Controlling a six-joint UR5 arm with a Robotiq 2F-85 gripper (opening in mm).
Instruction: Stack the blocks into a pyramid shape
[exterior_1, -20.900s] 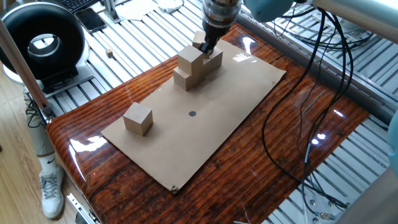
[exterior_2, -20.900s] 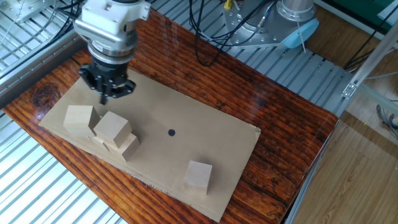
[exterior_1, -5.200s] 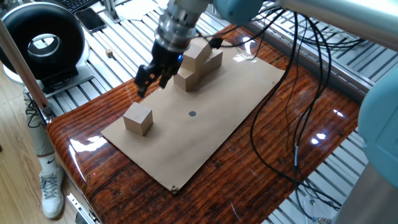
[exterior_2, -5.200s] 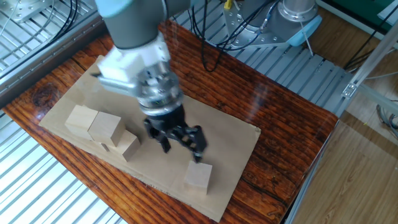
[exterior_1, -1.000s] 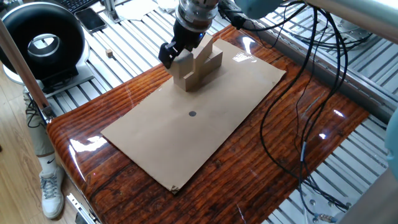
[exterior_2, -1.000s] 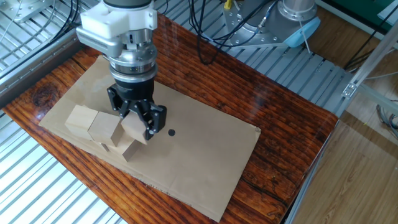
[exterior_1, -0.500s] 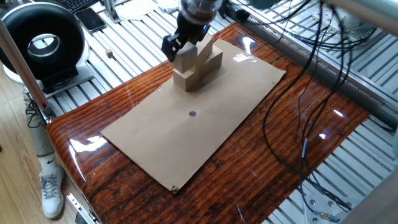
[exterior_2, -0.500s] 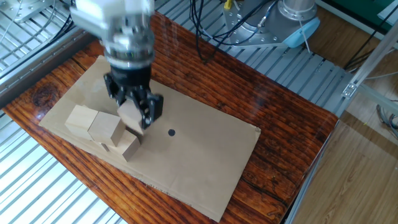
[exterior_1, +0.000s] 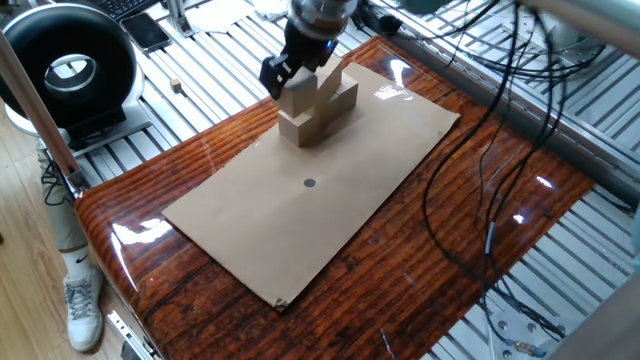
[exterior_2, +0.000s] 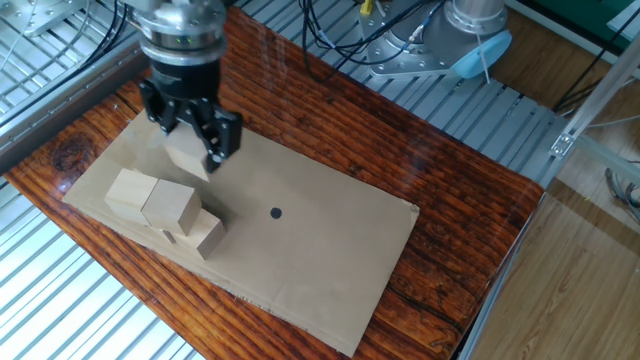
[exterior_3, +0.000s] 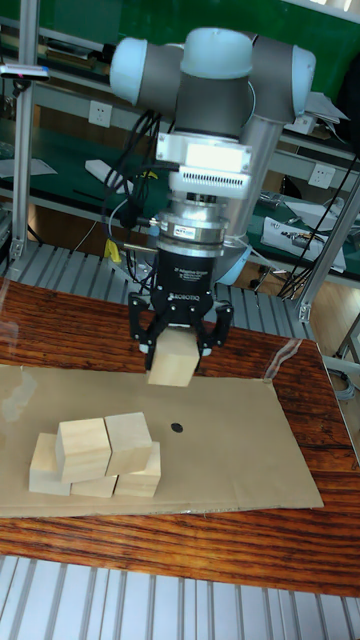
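Note:
Five tan blocks form a stepped pile (exterior_3: 105, 460) on the cardboard sheet (exterior_3: 230, 450), three at the base and two above (exterior_2: 172, 205). The same pile shows at the sheet's far end (exterior_1: 325, 105). My gripper (exterior_3: 175, 355) is shut on a sixth block (exterior_3: 172, 360), which hangs in the air clear of the pile. In the tall fixed view the held block is higher than the pile's top row and a little to its right. It also shows between the fingers from both sides (exterior_2: 188, 156) (exterior_1: 296, 95).
A black dot (exterior_1: 309, 183) marks the middle of the sheet. A black round device (exterior_1: 65, 70) and a tiny wooden cube (exterior_1: 176, 87) sit on the metal slats to the left. Black cables (exterior_1: 470, 200) hang over the glossy wooden table's right side.
The gripper has risen a little and now holds the block. The pile's two upper blocks have been closed together.

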